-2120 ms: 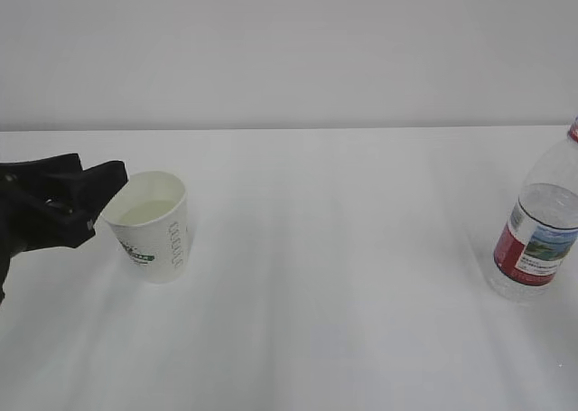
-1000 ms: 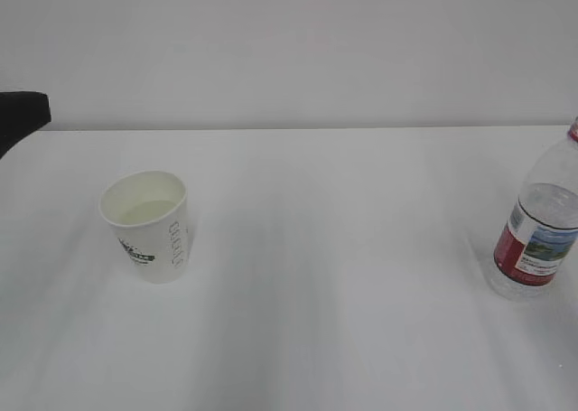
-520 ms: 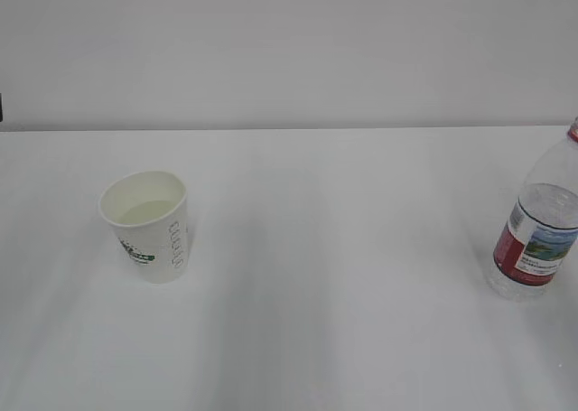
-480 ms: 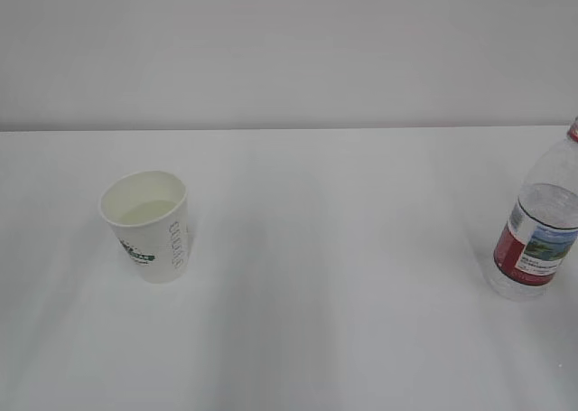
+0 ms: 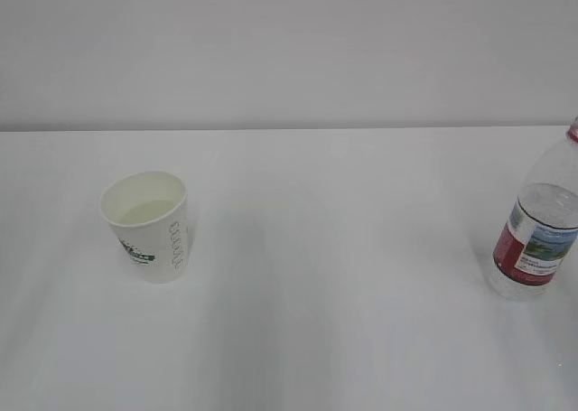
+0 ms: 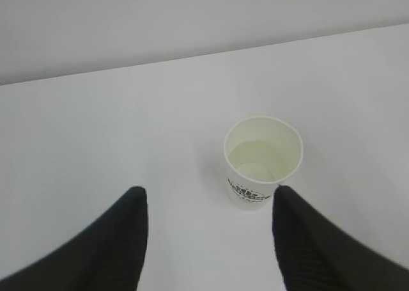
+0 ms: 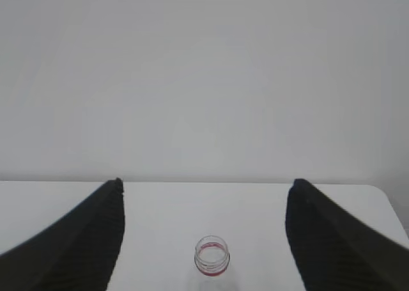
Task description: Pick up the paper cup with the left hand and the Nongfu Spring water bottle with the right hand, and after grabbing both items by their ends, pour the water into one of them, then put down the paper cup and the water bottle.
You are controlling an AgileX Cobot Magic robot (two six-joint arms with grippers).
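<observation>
The small white paper cup [image 5: 146, 225] with a green logo stands upright on the left of the bench [image 5: 343, 248] with a little water [image 5: 147, 211] in it, and the clear, open water bottle [image 5: 540, 230] with a red label stands upright far off on the right.

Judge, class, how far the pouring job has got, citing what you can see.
Nearly finished. Done: the paper cup holds water and stands on the table; the Nongfu Spring water bottle stands upright, uncapped. In hand: nothing; both arms' jaws are open and clear. Left: nothing visible.
</observation>
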